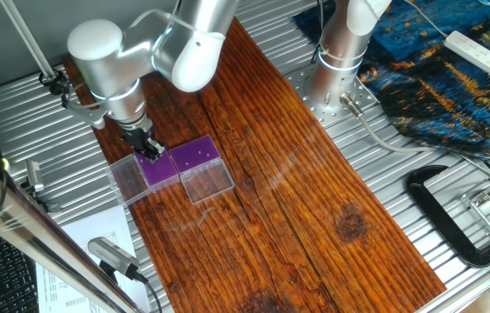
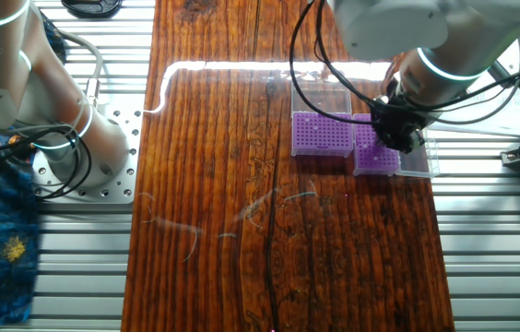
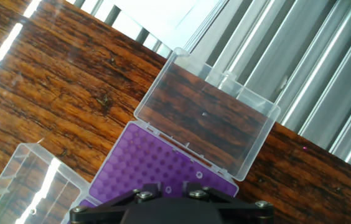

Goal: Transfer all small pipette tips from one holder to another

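Note:
Two holders with purple perforated tops stand side by side on the wooden board, their clear lids folded open. My gripper (image 1: 148,149) (image 2: 396,135) hangs low over the holder (image 1: 160,168) (image 2: 375,149) nearer the board's edge; the other holder (image 1: 198,155) (image 2: 321,135) stands beside it. In the hand view, the purple top (image 3: 157,158) fills the lower middle, with its open lid (image 3: 206,121) beyond. The gripper (image 3: 168,185) is open by a narrow gap. A small pipette tip (image 3: 168,189) shows as a pale ring in that gap, and another tip (image 3: 199,175) lies just to the right.
The second holder's clear lid (image 3: 26,180) (image 1: 208,181) lies flat beside the racks. The wooden board (image 1: 297,217) rests on ribbed metal. A second robot base (image 1: 336,65), a black clamp (image 1: 458,222), blue cloth (image 1: 453,78) and a power strip (image 1: 475,50) lie on the far side.

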`<state>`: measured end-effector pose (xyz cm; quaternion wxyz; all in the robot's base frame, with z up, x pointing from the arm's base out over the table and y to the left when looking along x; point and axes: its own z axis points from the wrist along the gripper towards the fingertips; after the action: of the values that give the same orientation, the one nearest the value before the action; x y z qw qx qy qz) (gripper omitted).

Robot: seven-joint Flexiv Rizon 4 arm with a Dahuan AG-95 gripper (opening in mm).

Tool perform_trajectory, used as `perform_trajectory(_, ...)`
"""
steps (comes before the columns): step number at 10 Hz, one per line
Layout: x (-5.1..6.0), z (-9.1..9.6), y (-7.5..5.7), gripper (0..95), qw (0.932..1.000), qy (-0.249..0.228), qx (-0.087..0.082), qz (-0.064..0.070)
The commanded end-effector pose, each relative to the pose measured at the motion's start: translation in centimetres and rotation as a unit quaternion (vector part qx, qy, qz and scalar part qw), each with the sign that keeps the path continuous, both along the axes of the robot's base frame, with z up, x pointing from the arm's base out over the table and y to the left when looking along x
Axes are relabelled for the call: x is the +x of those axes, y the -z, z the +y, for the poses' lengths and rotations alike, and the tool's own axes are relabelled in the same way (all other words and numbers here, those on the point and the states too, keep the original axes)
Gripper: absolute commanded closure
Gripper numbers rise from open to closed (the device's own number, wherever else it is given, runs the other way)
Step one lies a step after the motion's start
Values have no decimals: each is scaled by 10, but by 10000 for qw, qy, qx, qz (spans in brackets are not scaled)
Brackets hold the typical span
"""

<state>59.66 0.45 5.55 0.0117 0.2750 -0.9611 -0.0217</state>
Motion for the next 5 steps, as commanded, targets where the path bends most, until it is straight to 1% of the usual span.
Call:
perform_trajectory(1,0,0,-1,760,10000,-28,-1,2)
perform_trajectory(5,0,2,-2,760,10000,-30,-32,0)
